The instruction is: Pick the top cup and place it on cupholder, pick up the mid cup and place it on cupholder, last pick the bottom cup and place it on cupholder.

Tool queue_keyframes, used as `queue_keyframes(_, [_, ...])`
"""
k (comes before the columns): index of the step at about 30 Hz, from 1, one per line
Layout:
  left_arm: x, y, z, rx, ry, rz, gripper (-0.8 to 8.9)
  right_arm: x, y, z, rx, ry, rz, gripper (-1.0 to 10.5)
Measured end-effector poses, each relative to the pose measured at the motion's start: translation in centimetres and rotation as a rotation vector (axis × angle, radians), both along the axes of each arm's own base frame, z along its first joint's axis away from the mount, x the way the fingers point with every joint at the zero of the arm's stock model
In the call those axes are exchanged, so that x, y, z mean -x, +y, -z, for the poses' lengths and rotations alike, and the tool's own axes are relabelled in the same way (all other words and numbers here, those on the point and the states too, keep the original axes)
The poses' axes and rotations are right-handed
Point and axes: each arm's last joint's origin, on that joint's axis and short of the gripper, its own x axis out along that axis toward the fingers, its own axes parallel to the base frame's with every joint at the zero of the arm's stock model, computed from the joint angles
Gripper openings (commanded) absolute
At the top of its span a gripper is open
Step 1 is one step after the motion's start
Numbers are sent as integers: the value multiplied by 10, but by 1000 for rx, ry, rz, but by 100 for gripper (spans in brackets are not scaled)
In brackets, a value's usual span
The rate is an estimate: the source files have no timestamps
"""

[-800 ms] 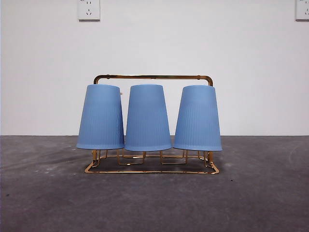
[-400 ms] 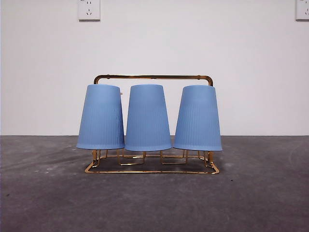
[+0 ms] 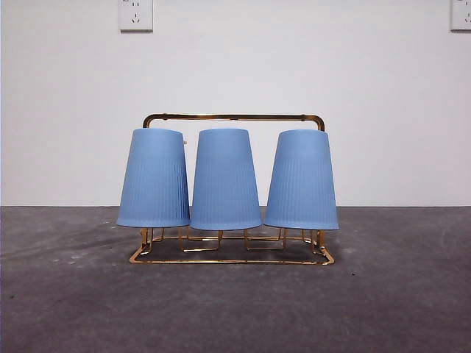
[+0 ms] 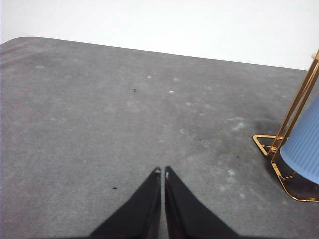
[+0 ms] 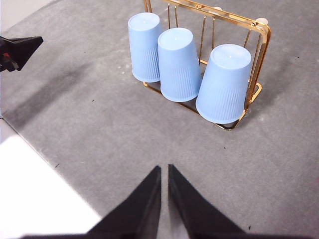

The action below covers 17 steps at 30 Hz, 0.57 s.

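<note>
We see all three blue cups [image 3: 224,179] upside down on the gold rack [image 3: 232,117] at the centre of the front view, so the placing looks finished; the left gripper [image 4: 162,172] and right gripper [image 5: 164,169], both pressed together and holding nothing, should simply keep well apart from it

Lab-like setup: bare white wall [image 3: 235,73], wall sockets [image 3: 135,15], grey tabletop [image 3: 235,309].

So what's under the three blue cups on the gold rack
Below the upside-down blue cups, the cupholder's gold base frame and wire loops show above the grey table. The pegs holding the cups are covered by them.
</note>
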Motion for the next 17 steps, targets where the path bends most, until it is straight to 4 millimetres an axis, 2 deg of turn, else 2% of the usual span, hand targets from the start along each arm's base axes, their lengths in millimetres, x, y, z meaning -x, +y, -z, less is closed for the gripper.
queue_keyframes(5, [0, 0, 0, 0, 0, 0, 7, -3, -6, 7, -10, -25, 86, 18])
queue_keyframes(8, [0, 0, 0, 0, 0, 0, 7, -12, -11, 23, -50, -66, 213, 18])
queue_keyframes(13, [0, 0, 0, 0, 0, 0, 7, -30, -23, 72, -84, -209, 446, 18])
queue_keyframes(17, [0, 0, 0, 0, 0, 0, 7, -39, -35, 114, -83, -383, 532, 18])
